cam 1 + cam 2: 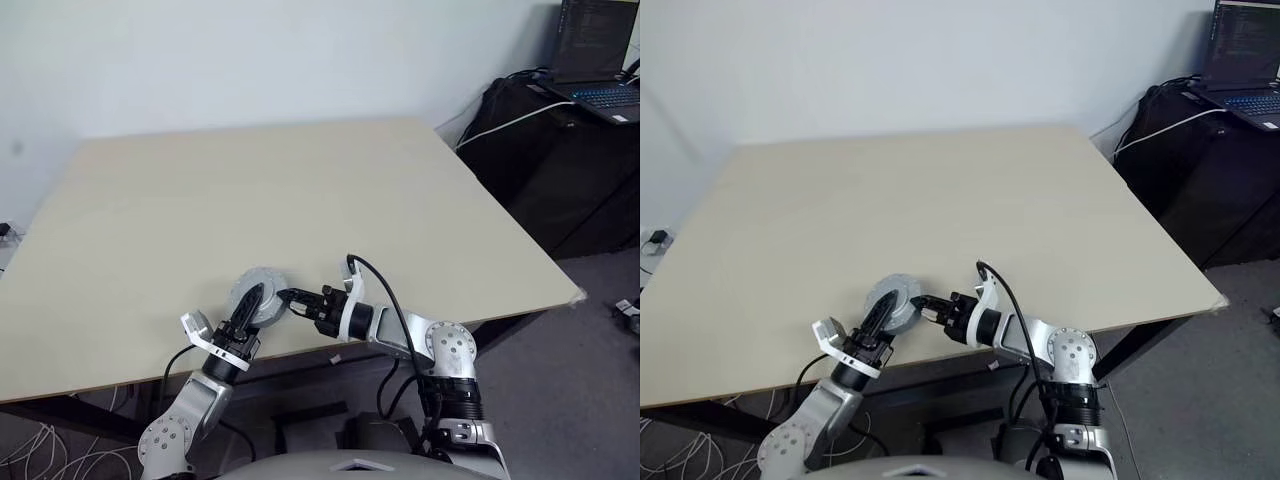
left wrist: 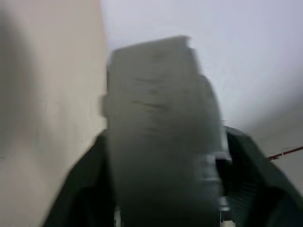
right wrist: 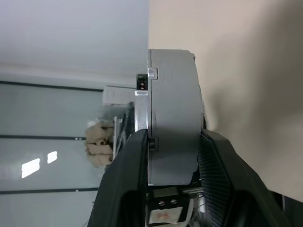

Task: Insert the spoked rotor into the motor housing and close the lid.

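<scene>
Lower centre of frame, above table edge: right claw pinching silver-grey motor assembly by its faces; left claw fingers straddle its rim, grip unclear. Lid-closing step; next needs squeezing halves flush.

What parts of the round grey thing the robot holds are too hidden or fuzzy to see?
- Round silver-grey metal disc: head views show it small; the left pincer crosses its front.
- Left wrist view: the disc is blurred, so its edge detail is lost.
- Right wrist view: the disc shows edge-on, so both faces are hidden; black fingers cover its lower rim.
- Inside it: unseen.
</scene>
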